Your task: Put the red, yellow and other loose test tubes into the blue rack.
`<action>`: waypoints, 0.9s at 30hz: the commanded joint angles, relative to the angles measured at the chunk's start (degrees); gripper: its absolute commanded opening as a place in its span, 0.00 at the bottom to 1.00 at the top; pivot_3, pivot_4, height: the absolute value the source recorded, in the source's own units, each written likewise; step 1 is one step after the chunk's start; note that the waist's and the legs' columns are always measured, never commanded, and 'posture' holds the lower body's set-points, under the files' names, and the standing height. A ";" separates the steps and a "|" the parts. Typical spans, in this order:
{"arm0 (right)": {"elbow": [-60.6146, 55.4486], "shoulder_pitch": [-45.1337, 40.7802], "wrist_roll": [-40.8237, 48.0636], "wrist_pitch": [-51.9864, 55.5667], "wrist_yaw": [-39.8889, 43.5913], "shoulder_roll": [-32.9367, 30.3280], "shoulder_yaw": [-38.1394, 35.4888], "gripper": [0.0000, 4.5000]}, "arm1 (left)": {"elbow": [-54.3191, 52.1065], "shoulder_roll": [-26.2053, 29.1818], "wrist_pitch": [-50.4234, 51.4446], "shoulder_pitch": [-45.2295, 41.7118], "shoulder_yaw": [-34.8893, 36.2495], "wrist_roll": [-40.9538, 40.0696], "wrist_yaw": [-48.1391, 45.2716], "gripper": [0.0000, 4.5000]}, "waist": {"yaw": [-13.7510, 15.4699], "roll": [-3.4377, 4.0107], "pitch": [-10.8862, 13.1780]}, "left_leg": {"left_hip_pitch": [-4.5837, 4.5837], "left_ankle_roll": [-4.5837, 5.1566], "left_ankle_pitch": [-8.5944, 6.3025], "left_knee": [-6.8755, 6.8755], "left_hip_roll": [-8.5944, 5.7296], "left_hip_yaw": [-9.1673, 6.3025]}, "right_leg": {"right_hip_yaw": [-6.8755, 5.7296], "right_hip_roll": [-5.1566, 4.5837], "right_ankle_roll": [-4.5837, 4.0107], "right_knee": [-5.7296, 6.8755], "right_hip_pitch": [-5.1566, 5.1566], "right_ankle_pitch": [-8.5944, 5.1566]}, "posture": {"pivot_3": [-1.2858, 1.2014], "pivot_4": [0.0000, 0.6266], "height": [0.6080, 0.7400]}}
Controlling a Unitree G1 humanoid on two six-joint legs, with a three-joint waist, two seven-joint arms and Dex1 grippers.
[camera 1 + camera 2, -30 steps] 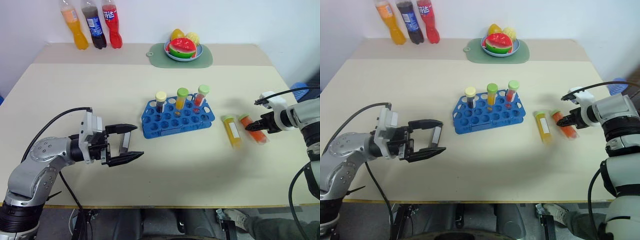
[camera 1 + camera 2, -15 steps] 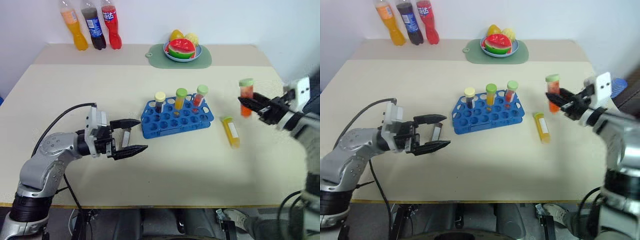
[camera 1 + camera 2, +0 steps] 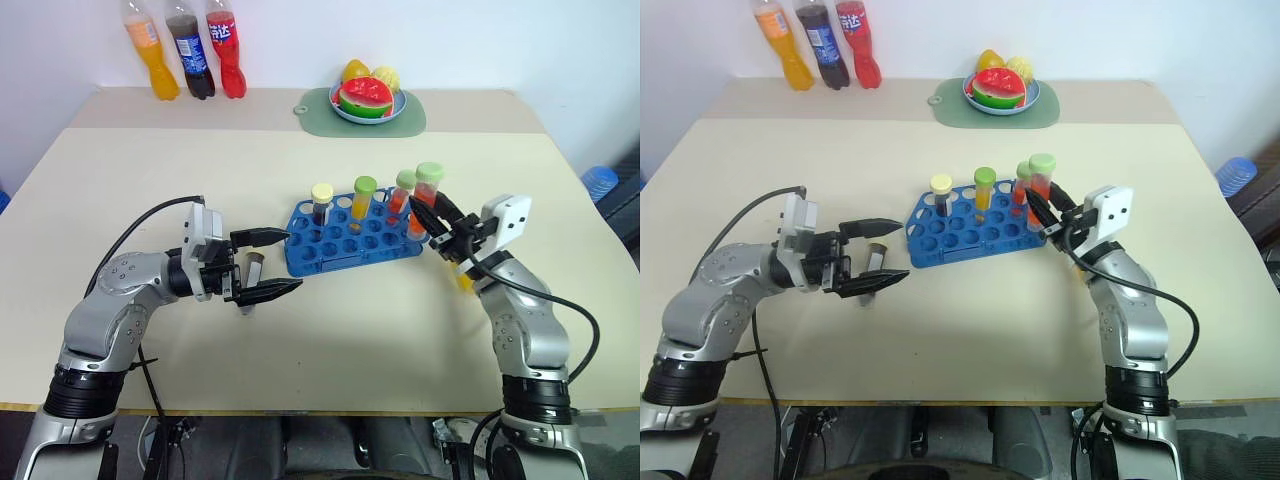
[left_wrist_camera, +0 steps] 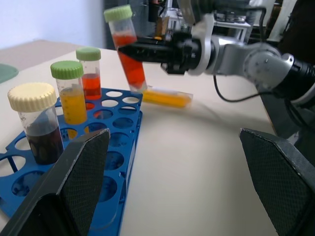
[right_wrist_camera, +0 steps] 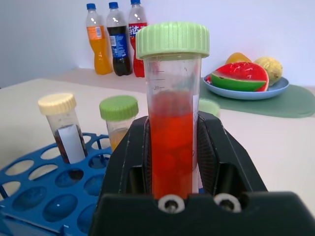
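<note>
The blue rack (image 3: 345, 245) sits mid-table with three capped tubes upright in its back row: dark brown, yellow and red. My right gripper (image 3: 423, 214) is shut on a loose test tube of red-orange liquid with a green cap (image 3: 427, 190), holding it nearly upright just off the rack's right end. In the right wrist view this tube (image 5: 172, 147) stands between the fingers. A yellow tube (image 4: 165, 97) lies flat on the table behind the right gripper, partly hidden by the arm. My left gripper (image 3: 293, 261) is open and empty, level, just left of the rack.
Three soda bottles (image 3: 185, 55) stand at the table's far left edge. A fruit plate (image 3: 365, 100) rests on a green mat (image 3: 405, 120) at the far middle. A blue object (image 3: 598, 182) lies beyond the table's right edge.
My right gripper lifted the red-orange tube off the table and carried it left to the rack's right end. The left gripper edged closer to the rack, still open.
</note>
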 commanded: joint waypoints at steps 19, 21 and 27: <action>15.39 -2.04 -1.23 -14.17 1.82 0.40 3.06 0.40 | -4.17 -0.07 -0.61 1.79 1.25 -0.53 3.26 0.97 | -0.22 0.00 -0.02 | 0.53 0.00 0.00 -0.05 0.01 0.02 | 0.01 -0.01 -0.02 0.04 0.48 -0.01 | 0.52 0.24 1.00; 14.32 -1.09 -3.00 -16.04 0.87 -0.13 3.13 0.61 | -3.78 -0.18 -0.72 1.38 1.02 -0.42 3.14 0.97 | -0.19 0.03 0.00 | 0.68 0.00 -0.01 -0.12 0.02 0.00 | 0.00 0.00 -0.09 0.02 0.62 -0.05 | 0.52 0.24 1.00; -1.01 5.44 -4.29 -9.42 0.48 -7.05 2.20 0.82 | -2.94 -0.83 -0.70 0.21 0.11 -0.27 2.84 0.97 | 0.22 0.06 0.02 | 0.63 0.00 -0.01 -0.12 -0.04 0.02 | 0.00 -0.10 -0.10 -0.01 0.62 -0.07 | 0.52 0.24 1.00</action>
